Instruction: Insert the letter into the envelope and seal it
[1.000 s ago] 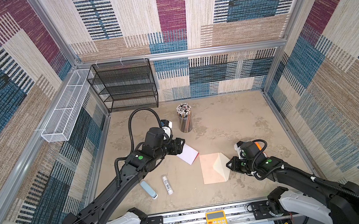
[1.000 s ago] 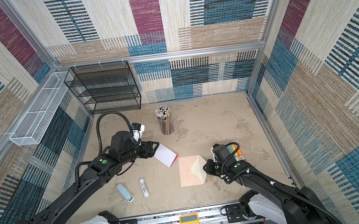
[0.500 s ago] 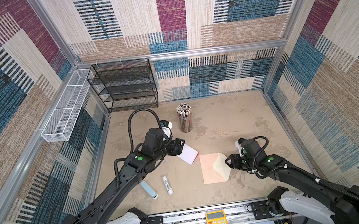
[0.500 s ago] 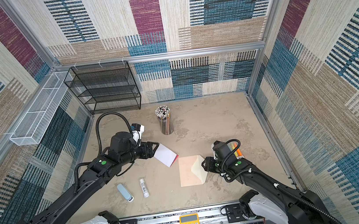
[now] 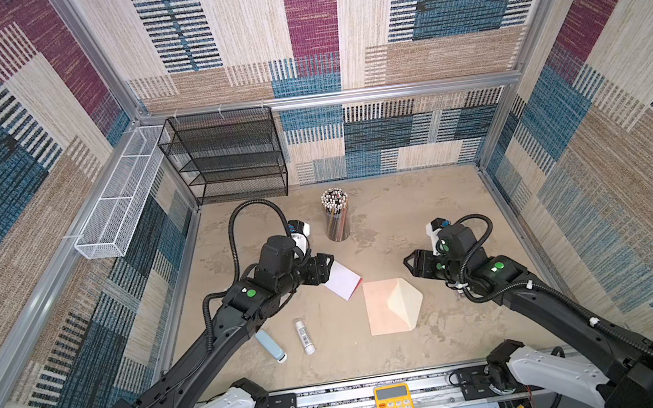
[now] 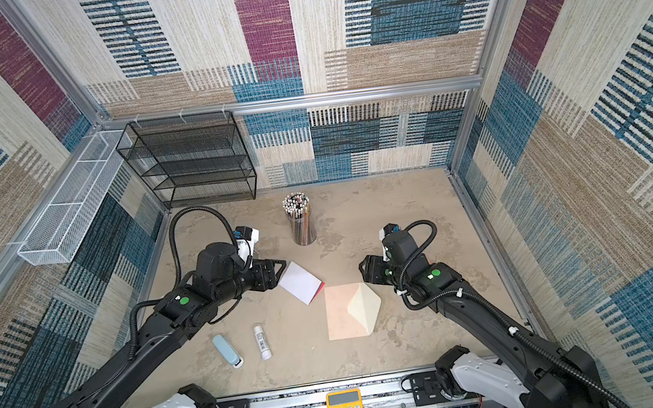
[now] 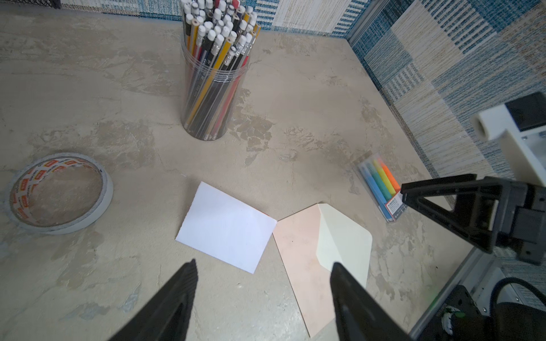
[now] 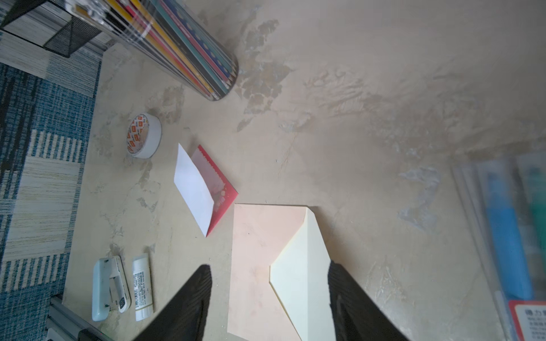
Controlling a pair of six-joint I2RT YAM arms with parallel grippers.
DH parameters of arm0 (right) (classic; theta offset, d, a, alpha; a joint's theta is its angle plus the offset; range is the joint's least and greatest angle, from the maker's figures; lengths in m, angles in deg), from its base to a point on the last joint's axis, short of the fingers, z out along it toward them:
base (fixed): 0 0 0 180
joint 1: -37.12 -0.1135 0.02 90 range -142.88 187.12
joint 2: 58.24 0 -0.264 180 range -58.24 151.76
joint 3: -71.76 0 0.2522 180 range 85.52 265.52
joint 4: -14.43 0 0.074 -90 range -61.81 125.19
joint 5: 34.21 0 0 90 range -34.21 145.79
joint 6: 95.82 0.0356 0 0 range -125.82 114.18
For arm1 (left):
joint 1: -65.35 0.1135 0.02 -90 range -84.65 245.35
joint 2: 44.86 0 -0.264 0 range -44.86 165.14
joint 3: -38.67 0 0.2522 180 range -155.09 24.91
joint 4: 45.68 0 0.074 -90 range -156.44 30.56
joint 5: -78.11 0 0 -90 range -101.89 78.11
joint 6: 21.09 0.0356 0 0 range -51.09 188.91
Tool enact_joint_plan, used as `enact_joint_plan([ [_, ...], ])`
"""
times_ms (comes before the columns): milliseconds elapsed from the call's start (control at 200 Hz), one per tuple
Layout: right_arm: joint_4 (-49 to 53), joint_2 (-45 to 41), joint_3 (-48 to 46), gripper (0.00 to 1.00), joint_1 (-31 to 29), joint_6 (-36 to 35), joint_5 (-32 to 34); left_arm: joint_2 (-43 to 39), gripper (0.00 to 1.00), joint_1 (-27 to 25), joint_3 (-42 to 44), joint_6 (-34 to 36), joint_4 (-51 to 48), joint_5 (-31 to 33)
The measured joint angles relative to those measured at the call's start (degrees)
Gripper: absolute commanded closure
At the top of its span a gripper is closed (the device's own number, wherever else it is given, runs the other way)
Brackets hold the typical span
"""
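The letter (image 5: pixel 342 280) (image 6: pixel 300 282) lies on the table, white face up with a red edge showing; in the right wrist view its red inside (image 8: pixel 220 189) shows. Just right of it lies the peach envelope (image 5: pixel 381 312) (image 6: pixel 342 316), its cream flap (image 5: pixel 405 300) half raised. My left gripper (image 5: pixel 325 267) (image 7: pixel 263 262) is open and empty high above the table. My right gripper (image 5: pixel 411 266) (image 8: pixel 269 265) hovers open and empty above the envelope's flap side, touching nothing.
A clear cup of pencils (image 5: pixel 336 220) stands behind the letter. A tape roll (image 7: pixel 59 193) and a highlighter pack (image 7: pixel 381 183) lie on the table. A glue stick (image 5: pixel 304 335) and a pale blue stapler (image 5: pixel 270 345) lie near the front. A black mesh shelf (image 5: pixel 227 157) stands at the back left.
My right gripper has opened, let go of the envelope's flap and lifted back from it. The left arm has hardly moved.
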Motion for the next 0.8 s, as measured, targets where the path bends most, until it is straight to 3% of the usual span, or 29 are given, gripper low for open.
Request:
enact_joint_plan([
  [240,-8.3,8.0,3.1,0.36,-0.6,-1.5,-6.7,-1.3,0.25,1.0,1.3,-0.2,-0.7,-0.1],
  [451,-14.4,19.2,7.7,0.36,-4.9,-3.2,-9.9,-4.5,0.24,3.8,5.4,-1.7,-1.2,-1.7],
  [802,-17.2,33.3,13.2,0.36,-6.8,-7.1,-13.2,-8.3,0.25,5.3,14.8,-8.2,-0.3,-6.7],
])
